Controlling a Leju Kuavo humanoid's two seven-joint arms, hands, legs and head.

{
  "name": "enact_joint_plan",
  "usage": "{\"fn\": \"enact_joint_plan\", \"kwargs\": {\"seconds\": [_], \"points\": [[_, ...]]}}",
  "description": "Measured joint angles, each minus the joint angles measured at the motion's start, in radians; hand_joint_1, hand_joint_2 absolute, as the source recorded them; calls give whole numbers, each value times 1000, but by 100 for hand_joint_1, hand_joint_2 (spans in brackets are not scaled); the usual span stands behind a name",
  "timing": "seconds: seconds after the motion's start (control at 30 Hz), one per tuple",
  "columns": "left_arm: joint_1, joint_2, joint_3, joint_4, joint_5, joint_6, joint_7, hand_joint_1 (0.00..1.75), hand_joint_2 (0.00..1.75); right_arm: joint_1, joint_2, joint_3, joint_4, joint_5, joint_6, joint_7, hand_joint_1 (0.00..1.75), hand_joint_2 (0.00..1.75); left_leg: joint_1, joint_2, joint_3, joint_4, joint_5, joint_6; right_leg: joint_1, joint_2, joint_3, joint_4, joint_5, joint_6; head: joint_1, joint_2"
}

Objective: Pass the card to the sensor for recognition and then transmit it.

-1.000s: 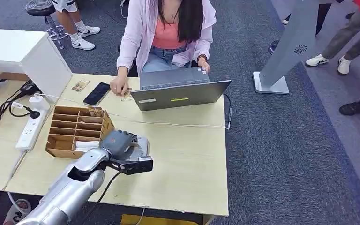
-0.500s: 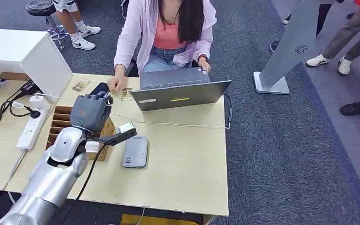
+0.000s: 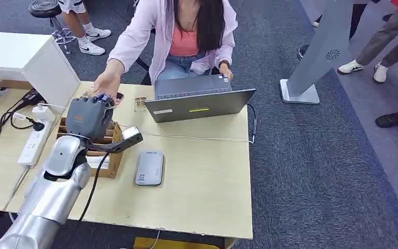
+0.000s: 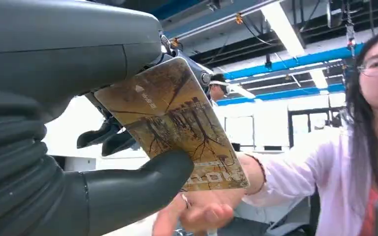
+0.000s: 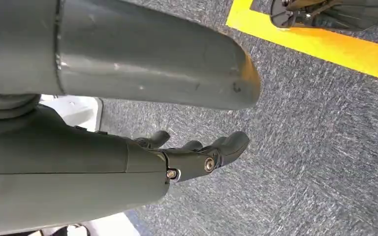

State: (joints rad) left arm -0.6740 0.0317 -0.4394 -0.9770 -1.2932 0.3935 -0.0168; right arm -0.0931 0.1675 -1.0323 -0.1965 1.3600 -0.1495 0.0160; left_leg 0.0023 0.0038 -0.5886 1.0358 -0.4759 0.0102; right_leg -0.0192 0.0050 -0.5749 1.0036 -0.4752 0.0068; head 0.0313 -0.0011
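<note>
My left hand (image 3: 88, 118) is raised above the cardboard organizer (image 3: 90, 148) toward the person across the table. In the left wrist view it (image 4: 103, 123) pinches a brown card with a tree picture (image 4: 174, 120) between thumb and fingers. The person's open hand (image 3: 105, 83) reaches out just beyond my left hand and shows under the card (image 4: 202, 214). The grey card sensor (image 3: 150, 167) lies flat on the table to the right of the organizer. My right hand (image 5: 197, 157) hangs above the carpet with its fingers apart and nothing in them.
An open laptop (image 3: 199, 101) stands at the table's far side, a thin cable running from it across the table (image 3: 207, 202). A power strip (image 3: 33, 142) lies to the left, a white box (image 3: 26, 59) at the far left. More people stand around on the carpet.
My left hand has lifted off the sensor and swung back-left over the organizer toward the person. The person's arm has risen from the table and reaches out to my hand.
</note>
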Motion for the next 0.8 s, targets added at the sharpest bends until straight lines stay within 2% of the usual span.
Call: {"fn": "enact_joint_plan", "kwargs": {"seconds": [0.23, 0.8], "points": [[-62, 10, 61, 42, -10, 57, -5, 175, 175, 0, 0, 2, 0, 15, 3, 0, 0, 0, 0, 0, 0, 0, 0, 0, 0, 0, 0, 0, 0, 0, 0, 0], [-103, 17, 96, 111, -31, 64, 0, 175, 175, -1, 0, 3, 0, 25, 5, 1, 0, 0, 0, 0, 0, 0, 0, 0, 0, 0, 0, 0, 0, 0, 0, 0]]}}
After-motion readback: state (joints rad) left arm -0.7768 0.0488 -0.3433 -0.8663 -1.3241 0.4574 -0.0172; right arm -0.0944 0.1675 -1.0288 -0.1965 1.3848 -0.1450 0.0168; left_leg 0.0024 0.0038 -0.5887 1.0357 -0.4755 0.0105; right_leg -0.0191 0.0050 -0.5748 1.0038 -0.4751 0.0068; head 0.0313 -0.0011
